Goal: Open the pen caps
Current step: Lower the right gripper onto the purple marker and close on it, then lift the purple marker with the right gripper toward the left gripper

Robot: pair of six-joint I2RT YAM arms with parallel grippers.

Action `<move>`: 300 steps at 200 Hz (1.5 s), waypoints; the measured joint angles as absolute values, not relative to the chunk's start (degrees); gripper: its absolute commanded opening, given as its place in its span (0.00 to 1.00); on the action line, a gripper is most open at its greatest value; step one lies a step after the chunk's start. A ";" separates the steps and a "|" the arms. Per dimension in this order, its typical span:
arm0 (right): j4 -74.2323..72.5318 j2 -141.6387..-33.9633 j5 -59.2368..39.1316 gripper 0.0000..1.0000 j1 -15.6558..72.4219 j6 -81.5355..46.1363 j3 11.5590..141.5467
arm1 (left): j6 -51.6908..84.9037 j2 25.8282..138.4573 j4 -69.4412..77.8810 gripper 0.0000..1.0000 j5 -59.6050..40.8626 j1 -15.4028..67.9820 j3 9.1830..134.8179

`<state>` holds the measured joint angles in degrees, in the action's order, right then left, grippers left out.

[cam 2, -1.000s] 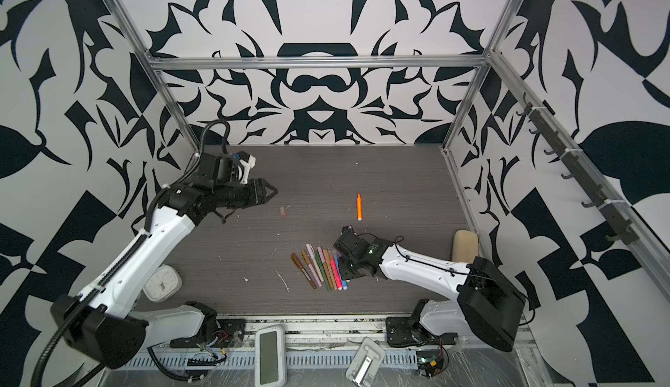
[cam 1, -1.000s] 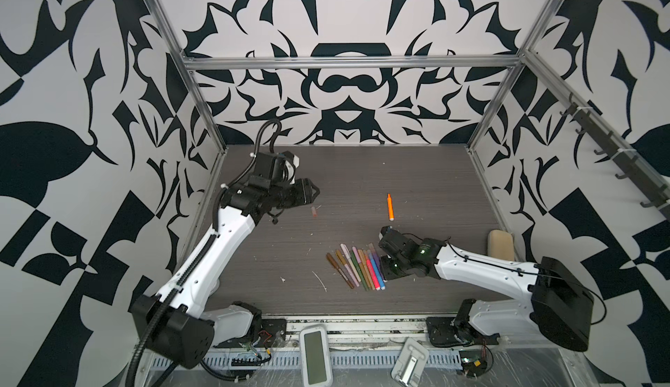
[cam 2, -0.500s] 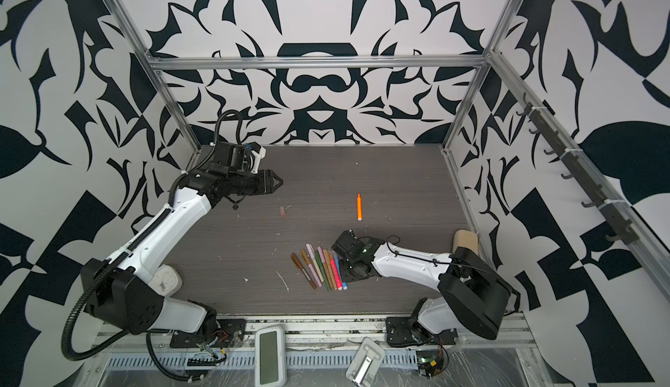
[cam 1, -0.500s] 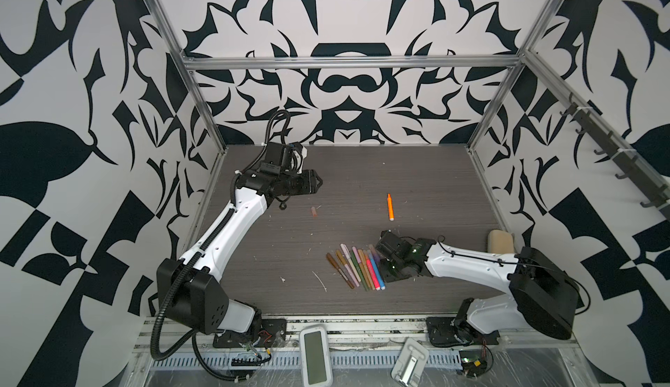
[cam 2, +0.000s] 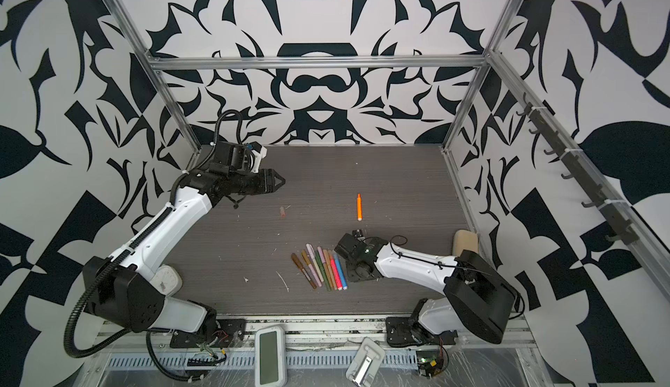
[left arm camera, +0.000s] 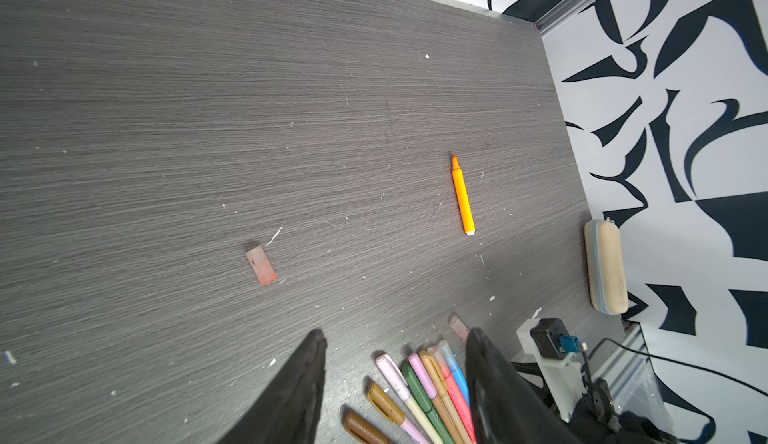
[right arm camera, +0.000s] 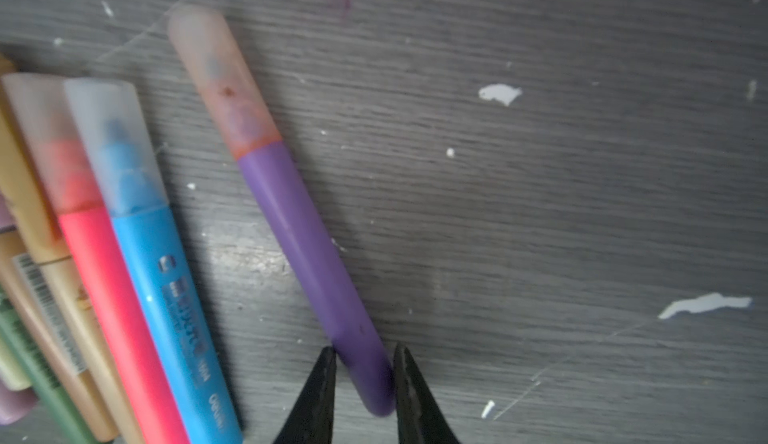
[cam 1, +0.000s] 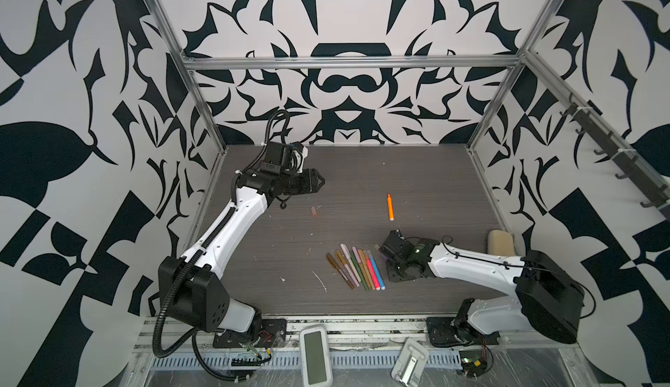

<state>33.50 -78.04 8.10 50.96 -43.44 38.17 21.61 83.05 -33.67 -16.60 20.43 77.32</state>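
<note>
- The left gripper (cam 1: 321,182) is held up over the far left corner of the desk (cam 1: 417,171). Its jaws are spread wide with nothing caught between them, which is seen best in the left wrist view.
- The right gripper (right arm camera: 365,350) is set low near the front edge, just right of the row of pens (cam 1: 357,267). It's closing around the tail end of the purple pen (right arm camera: 307,246), and both fingers are still part open at its sides.
- That purple pen is laid flat on the desk, a bit apart from the blue pen (right arm camera: 166,279). Its translucent pinkish cap (right arm camera: 224,80) is still pushed on.
- The row of pens is lined up side by side near the middle of the front edge, caps pointed toward the far edge. As far as can be made out, every cap there is left on.
- An orange pen (cam 1: 390,207) is found alone around the middle of the desk, uncapped, tip pointed at the far edge.
- One loose pinkish cap (cam 1: 314,211) is left lying left of centre, well apart from the orange pen.
- A beige zip case (cam 1: 501,242) is tucked against the right edge.
</note>
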 measured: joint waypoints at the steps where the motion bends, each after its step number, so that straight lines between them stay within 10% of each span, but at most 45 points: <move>1: 33.50 -78.04 8.10 0.27 50.96 -43.42 38.17 | 21.63 83.05 -33.65 0.58 -16.67 20.43 77.32; 86: 35.46 -79.26 8.03 0.00 50.96 -40.05 38.87 | 22.57 83.07 -33.63 0.58 -18.94 20.25 76.25; 169: 39.53 -67.42 5.96 0.00 50.61 -35.68 52.62 | 26.72 88.82 -31.09 0.58 -28.34 21.21 76.20; 300: 28.95 -77.45 -11.70 0.00 45.36 -35.64 62.37 | 30.68 92.95 -27.46 0.59 -40.29 25.28 75.29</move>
<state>28.95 -77.45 -11.70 45.36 -35.64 62.37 30.68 92.95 -27.46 -40.29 25.28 75.29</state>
